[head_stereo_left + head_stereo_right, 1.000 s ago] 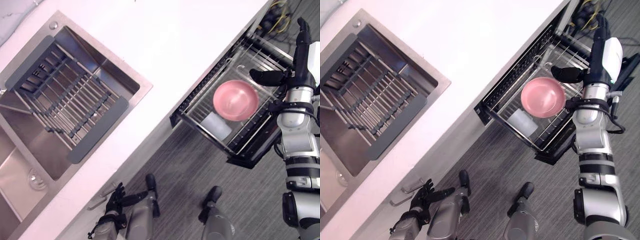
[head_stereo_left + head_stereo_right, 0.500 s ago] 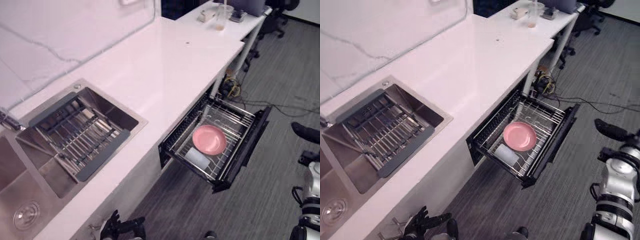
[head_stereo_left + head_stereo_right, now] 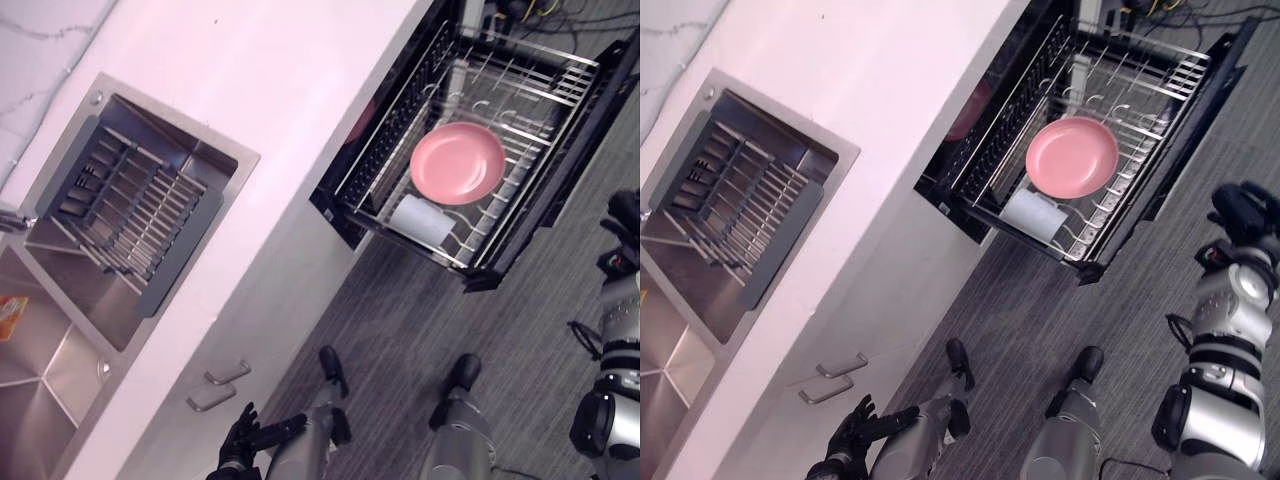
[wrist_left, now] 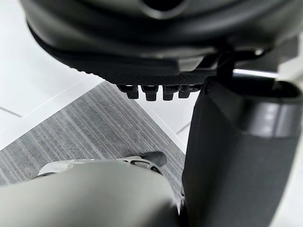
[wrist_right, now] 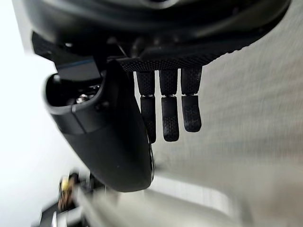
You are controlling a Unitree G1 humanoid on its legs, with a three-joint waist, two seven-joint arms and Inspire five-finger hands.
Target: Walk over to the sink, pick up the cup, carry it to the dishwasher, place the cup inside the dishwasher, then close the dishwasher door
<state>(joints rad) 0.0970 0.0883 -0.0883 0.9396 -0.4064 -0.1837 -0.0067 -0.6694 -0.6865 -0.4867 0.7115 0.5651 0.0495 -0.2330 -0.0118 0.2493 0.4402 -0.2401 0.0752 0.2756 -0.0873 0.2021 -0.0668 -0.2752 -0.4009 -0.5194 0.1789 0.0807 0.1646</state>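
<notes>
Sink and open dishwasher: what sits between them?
A bare stretch of white countertop lies between the sink and the open dishwasher, as seen in the left eye view.

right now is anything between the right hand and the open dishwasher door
Nothing visible. Bare grey floor lies between the right hand and the open dishwasher door. The cup lies on its side in the rack beside the pink bowl; neither seems to stick out past the rack's edge.

Pink bowl (image 3: 457, 163); white cup (image 3: 422, 219) at its 7 o'clock. Black dishwasher (image 3: 550, 185) frame, silver wire rack (image 3: 520, 85). White bench (image 3: 270, 90). Steel-grey sink (image 3: 40, 370), dark grey drainer (image 3: 130, 210). Grey streaked floor (image 3: 400, 320). Orange patch (image 3: 10, 317) at 9 o'clock.
</notes>
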